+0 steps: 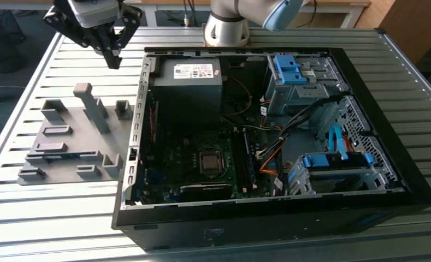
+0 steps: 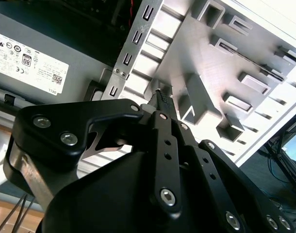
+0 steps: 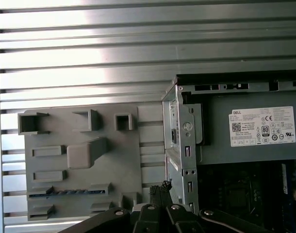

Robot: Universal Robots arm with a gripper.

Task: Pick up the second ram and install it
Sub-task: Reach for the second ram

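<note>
One slatted metal tabletop (image 1: 25,229) carries all the parts. On it lies an open black computer case (image 1: 273,224), its side panel off and its motherboard exposed. A grey power supply (image 1: 189,87) sits in the corner of the case nearest the arm's base. Just beside the case, on the exterior view's left, is a flat grey holder plate (image 1: 77,136) with upright blocks and slots. The gripper (image 1: 114,63) hangs over the tabletop near the far end of this plate, close to the power-supply corner of the case. In both wrist views its jaws are pressed together at the tips and hold nothing (image 2: 161,97) (image 3: 160,188). The second ram (image 1: 58,157), a thin blue-green strip, lies on edge in a long slot of the holder plate (image 3: 60,193), toward the end of the plate away from the gripper and well apart from it.
</note>
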